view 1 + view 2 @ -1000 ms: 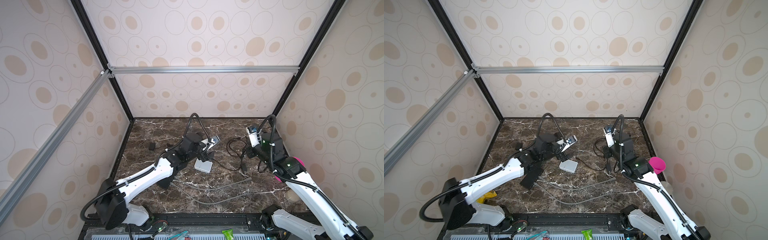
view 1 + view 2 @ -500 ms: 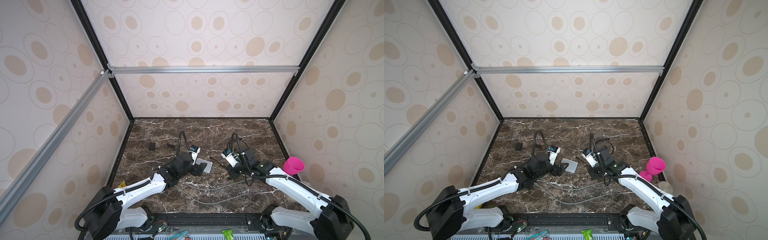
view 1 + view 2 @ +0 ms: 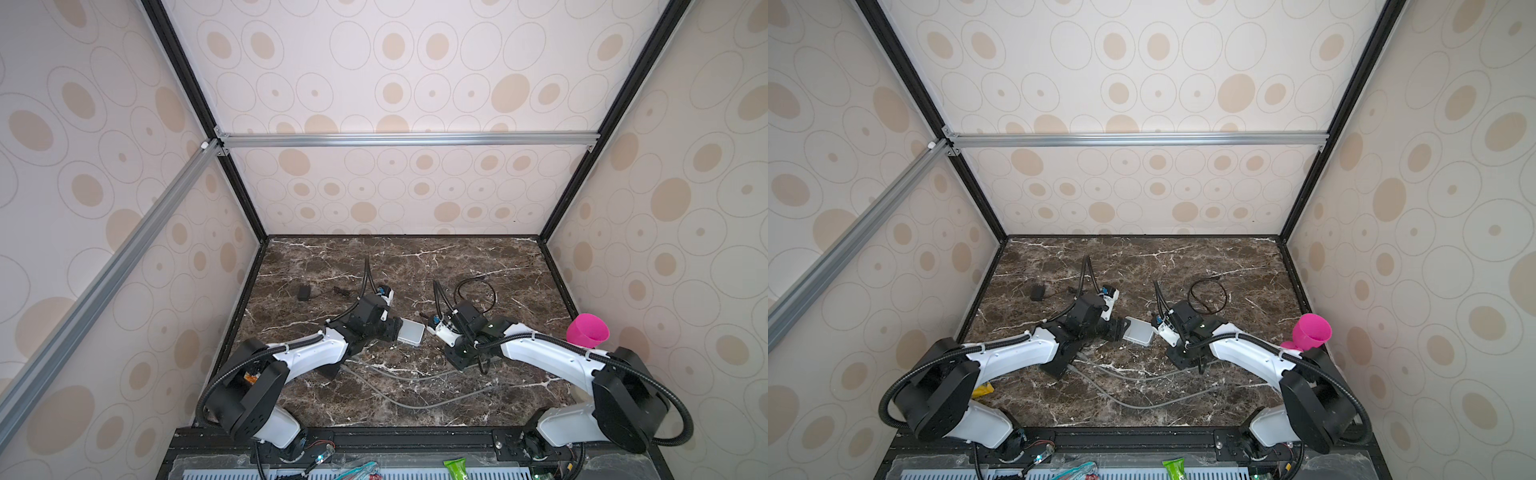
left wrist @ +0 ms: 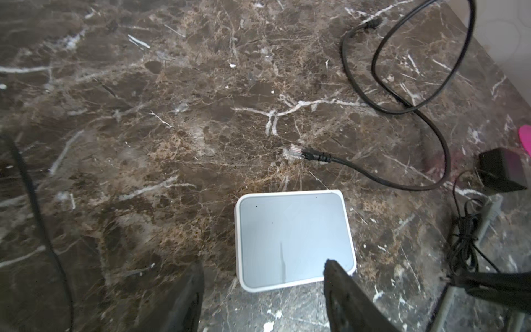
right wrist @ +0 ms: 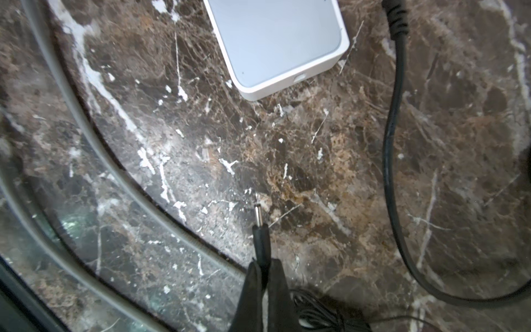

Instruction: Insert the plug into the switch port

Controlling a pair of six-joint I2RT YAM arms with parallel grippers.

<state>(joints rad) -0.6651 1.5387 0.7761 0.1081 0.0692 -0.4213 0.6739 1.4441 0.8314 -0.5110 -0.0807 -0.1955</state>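
The switch (image 3: 411,332) (image 3: 1139,331) is a flat white box lying mid-table. My left gripper (image 4: 263,271) (image 3: 395,328) is open at its near end. One finger (image 4: 334,273) overlaps the switch's (image 4: 293,238) corner; the other is in the air above the marble beside it. My right gripper (image 5: 263,263) (image 3: 454,364) is shut on the plug (image 5: 260,227), a thin black barrel plug with a metal tip. The tip points toward the switch (image 5: 275,43) and is well short of it. A small pale oval shows on the switch's side face; no port is clearly visible.
A black network cable (image 4: 316,157) with a clear connector lies just beyond the switch, its loop (image 3: 478,295) further back. Grey cables (image 3: 415,378) curve across the front. A bundle of thin black cord (image 4: 465,238) lies by the right gripper. A black adapter (image 3: 303,293) sits back left.
Both arms have come down from a raised pose toward the table beside the switch. The left gripper's jaws have narrowed. The right gripper stays shut on the plug.
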